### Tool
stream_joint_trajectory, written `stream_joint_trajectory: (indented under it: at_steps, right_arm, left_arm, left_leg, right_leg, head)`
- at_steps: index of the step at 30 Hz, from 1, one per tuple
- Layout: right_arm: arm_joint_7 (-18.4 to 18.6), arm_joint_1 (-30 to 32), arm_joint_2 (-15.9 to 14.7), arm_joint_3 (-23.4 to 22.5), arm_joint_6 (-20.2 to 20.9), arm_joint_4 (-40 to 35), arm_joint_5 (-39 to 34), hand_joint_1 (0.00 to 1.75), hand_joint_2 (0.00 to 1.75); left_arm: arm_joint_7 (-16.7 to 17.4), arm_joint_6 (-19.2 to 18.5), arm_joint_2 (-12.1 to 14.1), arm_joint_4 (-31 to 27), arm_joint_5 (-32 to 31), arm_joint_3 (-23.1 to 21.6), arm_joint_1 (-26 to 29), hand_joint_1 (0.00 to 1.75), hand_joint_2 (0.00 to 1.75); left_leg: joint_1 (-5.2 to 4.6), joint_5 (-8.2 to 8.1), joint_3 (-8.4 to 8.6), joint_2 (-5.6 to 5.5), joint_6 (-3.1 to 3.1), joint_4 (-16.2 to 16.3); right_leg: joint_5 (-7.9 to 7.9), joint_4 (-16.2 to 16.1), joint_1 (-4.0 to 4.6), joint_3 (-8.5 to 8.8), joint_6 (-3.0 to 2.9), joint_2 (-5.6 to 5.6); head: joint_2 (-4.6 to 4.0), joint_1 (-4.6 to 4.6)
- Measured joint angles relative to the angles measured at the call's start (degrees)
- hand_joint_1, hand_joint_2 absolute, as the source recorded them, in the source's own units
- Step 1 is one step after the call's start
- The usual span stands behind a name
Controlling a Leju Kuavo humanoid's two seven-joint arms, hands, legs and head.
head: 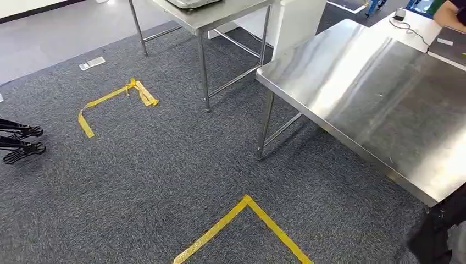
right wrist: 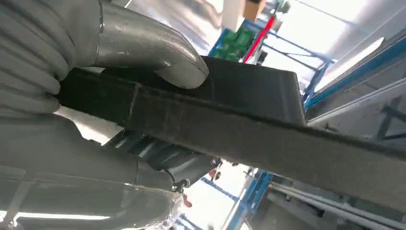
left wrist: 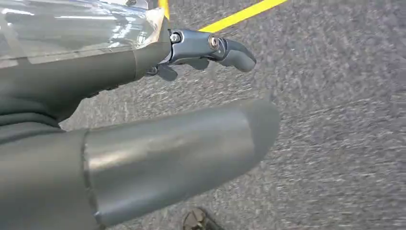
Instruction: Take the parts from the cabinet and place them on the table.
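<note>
carpet [head: 165, 165] grey, yellow tape corner [head: 247, 220] at 6 | steel table [head: 373, 93] at 2, top bare | R hand [right wrist: 95, 96] grasping dark flat part [right wrist: 268, 134], thumb on top | L hand [left wrist: 158, 134] released, over carpet

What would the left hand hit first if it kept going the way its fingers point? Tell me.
Probably the grey carpet: the left hand hangs over it with nothing held, fingers aimed past a yellow tape line. Nothing else shows in that line, though depth is unclear.
</note>
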Motion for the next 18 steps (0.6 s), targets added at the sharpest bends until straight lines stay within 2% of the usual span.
stream_joint_trajectory:
  at_steps: [1, 2, 3, 4, 5, 6, 7, 8, 9, 10, 11, 13, 14, 15, 16, 17, 18]
  right_arm:
    - [0.02, -0.13, -0.07, -0.04, -0.13, -0.15, 0.02, 1.52, 1.75]
    - [0.0, -0.18, -0.13, -0.02, -0.13, -0.28, 0.0, 1.52, 1.75]
    - [0.0, -0.12, -0.15, 0.0, -0.13, -0.28, 0.0, 1.52, 1.75]
    - [0.02, -0.1, -0.07, 0.0, -0.13, -0.28, 0.0, 1.52, 1.75]
    - [0.02, -0.1, -0.09, 0.0, -0.13, -0.28, 0.0, 1.52, 1.75]
    - [0.02, -0.11, -0.11, 0.0, -0.13, -0.28, 0.0, 1.52, 1.75]
    - [0.02, -0.06, -0.11, 0.0, -0.13, -0.28, 0.0, 1.52, 1.75]
    - [0.02, 0.01, -0.11, 0.0, -0.2, -0.28, -0.02, 1.52, 1.75]
    - [0.02, 0.03, -0.15, 0.02, -0.35, -0.31, -0.11, 1.52, 1.75]
    - [0.02, -0.02, -0.13, 0.07, -0.63, -0.31, -0.24, 1.52, 1.75]
    - [0.04, 0.15, -0.09, 0.07, -0.98, -0.33, -0.41, 1.52, 1.75]
    - [0.04, 0.34, -0.09, 0.07, -1.64, -0.37, -0.77, 1.52, 1.75]
    - [0.04, 0.38, -0.07, 0.07, -1.73, -0.39, -0.87, 1.52, 1.75]
    - [0.04, 0.35, -0.02, 0.04, -1.7, -0.44, -1.03, 1.52, 1.75]
    - [0.07, -0.06, -0.02, -0.13, -1.0, -0.44, -1.03, 1.52, 1.75]
    - [0.07, -0.87, -0.02, -0.59, 0.11, -0.44, -1.0, 1.52, 1.75]
    - [0.07, -1.31, 0.0, -0.94, 1.16, -0.44, -0.83, 1.52, 1.75]
  left_arm:
    - [0.0, 0.02, 0.04, -0.06, 0.0, 0.0, 0.0, 0.0, 0.0]
    - [0.0, 0.0, 0.11, -0.09, 0.0, 0.0, 0.09, 0.0, 0.0]
    - [0.0, 0.0, 0.11, -0.09, 0.0, 0.0, 0.2, 0.0, 0.0]
    - [0.0, 0.0, 0.13, -0.09, 0.0, 0.0, 0.25, 0.0, 0.0]
    - [0.0, 0.0, 0.15, -0.09, 0.0, 0.0, 0.26, 0.0, 0.0]
    - [0.02, 0.0, 0.2, -0.09, 0.0, 0.0, 0.23, 0.0, 0.0]
    - [0.02, 0.0, 0.2, -0.09, -0.02, 0.0, 0.2, 0.0, 0.0]
    - [0.02, -0.02, 0.17, -0.09, -0.13, -0.02, 0.17, 0.0, 0.0]
    - [0.02, -0.09, 0.17, -0.09, -0.44, -0.09, 0.16, 0.0, 0.0]
    - [0.02, -0.13, 0.24, -0.13, -0.55, -0.15, 0.18, 0.0, 0.0]
    - [0.02, -0.13, 0.26, -0.15, -0.76, -0.24, 0.16, 0.0, 0.0]
    - [0.02, -0.15, 0.35, -0.15, -0.98, -0.59, -0.07, 0.0, 0.0]
    - [0.02, -0.15, 0.35, -0.15, -0.98, -0.57, -0.2, 0.0, 0.0]
    - [-0.02, -0.17, 0.48, -0.15, -1.03, -0.57, -0.31, 0.0, 0.0]
    - [-0.24, -0.31, 0.52, -0.15, -1.03, -0.57, -0.25, 0.0, 0.0]
    - [-0.35, -0.53, 0.52, -0.11, -1.03, -0.59, -0.19, 0.0, 0.0]
    - [-0.42, -0.57, 0.59, -0.11, -0.94, -0.59, -0.16, 0.0, 0.0]
  left_leg:
    - [-0.07, 0.06, -0.16, 0.76, 0.39, -0.06]
    - [-0.28, 0.06, -0.25, 1.84, 0.52, -0.05]
    - [-0.44, 0.05, -0.33, 2.88, 0.54, -0.04]
    - [-0.52, 0.01, -0.4, 3.79, 0.59, -0.02]
    - [-0.57, 0.0, -0.39, 4.69, 0.58, -0.02]
    - [-0.57, -0.07, -0.43, 5.51, 0.56, -0.01]
    - [-0.56, -0.15, -0.3, 6.28, 0.47, -0.01]
    - [-0.55, -0.29, -0.11, 6.95, 0.26, -0.01]
    - [-0.6, -0.44, 0.18, 7.48, 0.02, 0.03]
    - [-1.3, -0.84, 0.27, 7.97, -0.47, 0.24]
    - [-1.21, -1.0, 0.51, 8.49, -0.78, 0.24]
    - [-1.07, -1.05, 0.94, 9.71, -1.18, 0.09]
    - [-0.98, -1.29, 1.06, 10.33, -1.58, 0.12]
    - [-0.54, -2.16, 0.79, 8.0, -2.0, 1.14]
    - [-0.44, -4.08, -0.23, 4.98, -2.03, 3.75]
    - [-0.41, -6.8, -2.37, 3.08, -2.11, 8.52]
    - [-0.42, -9.05, -4.78, 2.25, -2.21, 13.55]
  right_leg:
    - [-1.77, 2.82, 0.41, -1.4, -0.41, -2.67]
    - [-4.09, 7.57, 0.41, -3.72, -0.9, -3.82]
    - [-5.94, 12.21, 0.4, -5.84, -1.12, -4.17]
    - [-6.93, 15.6, 0.39, -7.38, -1.05, -4.3]
    - [-6.83, 16.44, 0.37, -7.66, -0.73, -4.41]
    - [-6.01, 14.76, 0.35, -6.61, -0.25, -4.6]
    - [-4.19, 10.17, 0.3, -4.05, 0.4, -5.08]
    - [-2.38, 4.77, 0.23, -1.03, 0.91, -6.1]
    - [-1.21, 0.14, 0.24, 1.72, 1.08, -8.4]
    - [-0.79, -1.1, 0.79, 2.16, 0.62, -9.79]
    - [-0.52, -1.05, 0.78, 2.19, -0.15, -8.75]
    - [-0.56, -0.82, 1.12, 1.47, -0.8, -7.47]
    - [-0.33, -1.06, 0.68, 1.58, -1.25, -6.74]
    - [-0.1, -1.22, -0.15, 2.07, -1.68, -6.02]
    - [0.12, -1.19, -0.16, 2.02, -2.28, -5.65]
    - [0.12, -1.19, -0.01, 1.9, -2.62, -4.92]
    - [0.24, -1.19, 0.1, 1.81, -2.8, -4.17]
  head:
    - [0.0, 0.51]
    - [0.0, 0.5]
    - [-0.02, 0.52]
    - [0.0, 0.5]
    - [0.0, 0.5]
    - [0.0, 0.52]
    - [-0.02, 0.52]
    - [-0.02, 0.52]
    - [0.0, 0.5]
    - [0.0, 0.48]
    - [0.0, 0.44]
    - [-0.02, 0.35]
    - [-0.02, 0.37]
    - [0.0, 0.31]
    - [0.0, 0.22]
    - [-0.02, 0.18]
    - [-0.02, 0.13]
